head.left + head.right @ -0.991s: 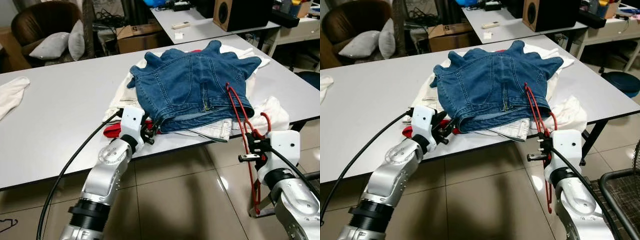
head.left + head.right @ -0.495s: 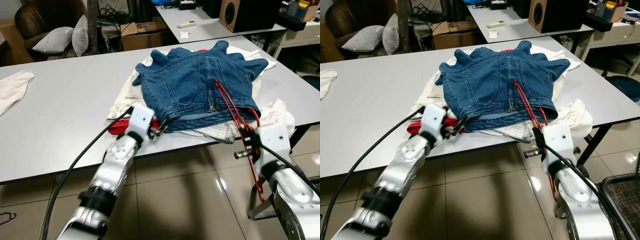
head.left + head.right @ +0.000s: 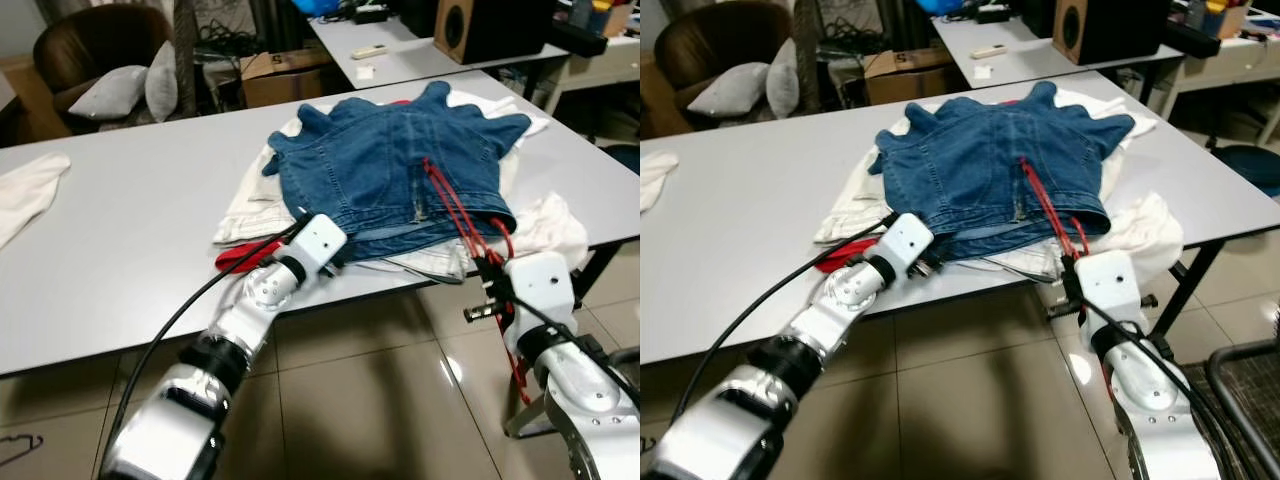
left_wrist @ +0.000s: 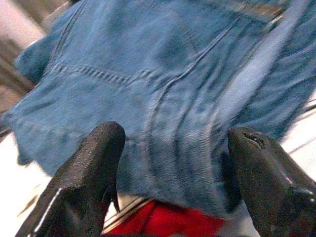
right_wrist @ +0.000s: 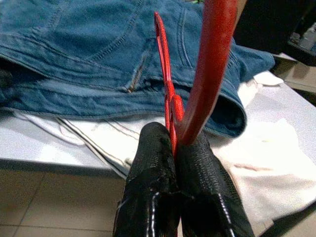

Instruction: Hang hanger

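The right gripper (image 5: 174,148) has its fingers pinched tight on the thin red wire hanger (image 3: 455,205), which lies across the blue denim jeans (image 3: 390,165) at about 3 o'clock of the pile. Left gripper (image 4: 170,168) sits wide open holding nothing, right at the jeans' near edge around 7 o'clock, on the white rectangular table (image 3: 130,220).

On the white table (image 3: 130,220), one pair of denim shorts (image 3: 400,165) is lying over what seem to be two white garments (image 3: 250,195). Beside them, one red hanger (image 3: 460,205) is held in the right gripper, and two pillows (image 3: 130,85) are sitting beyond.
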Tool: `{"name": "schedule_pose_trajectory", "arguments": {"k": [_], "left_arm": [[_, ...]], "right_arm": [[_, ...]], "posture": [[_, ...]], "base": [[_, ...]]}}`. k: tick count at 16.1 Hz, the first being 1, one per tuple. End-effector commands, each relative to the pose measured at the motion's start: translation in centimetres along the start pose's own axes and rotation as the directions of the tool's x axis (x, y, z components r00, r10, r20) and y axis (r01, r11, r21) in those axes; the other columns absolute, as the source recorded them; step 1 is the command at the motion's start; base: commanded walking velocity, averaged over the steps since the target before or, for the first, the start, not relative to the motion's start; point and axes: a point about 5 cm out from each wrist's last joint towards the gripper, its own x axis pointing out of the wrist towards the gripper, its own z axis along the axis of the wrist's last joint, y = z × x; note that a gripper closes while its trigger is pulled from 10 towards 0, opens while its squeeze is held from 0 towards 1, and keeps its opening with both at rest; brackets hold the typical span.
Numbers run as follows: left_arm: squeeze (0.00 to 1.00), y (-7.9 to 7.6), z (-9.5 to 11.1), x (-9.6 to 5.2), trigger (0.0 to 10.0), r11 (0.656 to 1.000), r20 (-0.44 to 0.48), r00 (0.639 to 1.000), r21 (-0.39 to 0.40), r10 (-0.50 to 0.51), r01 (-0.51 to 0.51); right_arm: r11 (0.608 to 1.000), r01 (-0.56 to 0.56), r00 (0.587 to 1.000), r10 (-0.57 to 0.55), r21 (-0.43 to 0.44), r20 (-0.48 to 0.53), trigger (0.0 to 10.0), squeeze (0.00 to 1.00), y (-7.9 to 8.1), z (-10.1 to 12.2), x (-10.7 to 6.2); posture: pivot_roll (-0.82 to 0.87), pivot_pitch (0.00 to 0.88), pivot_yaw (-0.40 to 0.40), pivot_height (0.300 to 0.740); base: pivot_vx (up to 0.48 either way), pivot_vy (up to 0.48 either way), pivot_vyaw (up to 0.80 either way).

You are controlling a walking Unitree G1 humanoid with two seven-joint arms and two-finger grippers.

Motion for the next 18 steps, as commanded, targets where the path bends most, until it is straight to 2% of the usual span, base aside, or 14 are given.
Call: {"name": "schedule_pose_trajectory", "arguments": {"k": [1, 3, 4, 8, 12, 17, 18], "left_arm": [[0.0, 0.6, -0.4, 0.0, 10.0, 0.999, -0.029, 0.998, 0.012, 0.051, -0.051], [0.0, 0.9, -0.5, 0.2, 10.0, 0.996, -0.044, 0.995, 0.015, 0.093, -0.093], [0.0, 1.0, -0.6, 0.4, 0.0, 0.993, -0.052, 0.992, -0.008, 0.117, -0.117], [0.0, 1.6, -0.6, 0.5, 0.0, 0.983, -0.06, 0.986, -0.098, 0.153, -0.158], [0.0, 1.8, -0.7, 0.6, 0.0, 0.979, -0.06, 0.985, -0.114, 0.165, -0.171], [0.0, 1.9, -0.8, 0.4, 0.0, 0.98, -0.047, 0.989, -0.136, 0.139, -0.144], [0.0, 2.4, -0.8, 0.2, 0.0, 0.979, -0.032, 0.991, -0.152, 0.132, -0.135]], "right_arm": [[1.0, 0.009, 0.999, -0.009, -0.004, 0.032, 10.0, 0.0, 0.1, 0.6, -0.1], [1.0, 0.015, 0.999, -0.015, -0.004, 0.029, 10.0, 0.0, 0.3, 0.4, -0.3], [1.0, 0.018, 0.999, -0.018, -0.002, 0.035, 10.0, 0.0, 0.5, 0.5, -0.5], [1.0, 0.014, 0.999, -0.013, -0.013, 0.046, 10.0, 0.0, 0.5, 0.5, -1.0], [1.0, 0.006, 0.997, -0.005, -0.017, 0.071, 10.0, 0.0, 0.4, 0.8, -1.4], [0.991, -0.127, 0.981, 0.131, -0.037, 0.141, 10.0, 0.0, -0.5, 1.3, -3.5], [0.97, -0.232, 0.958, 0.24, -0.072, 0.157, 10.0, 0.0, -0.8, 1.4, -4.9]], "posture": [[-0.19, 0.0, 0.139, 0.74], [-0.19, 0.0, 0.152, 0.74], [-0.19, 0.0, 0.155, 0.74], [-0.21, 0.0, 0.163, 0.74], [-0.21, 0.0, 0.164, 0.74], [-0.2, 0.0, 0.163, 0.74], [-0.19, 0.0, 0.162, 0.74]], "base": [[0.0, 0.0, 0.0], [0.0, 0.0, 0.0], [0.0, 0.0, 0.0], [0.0, 0.0, 0.0], [0.0, 0.0, 0.0], [0.0, 0.0, 0.0], [0.0, 0.0, 0.0]]}}
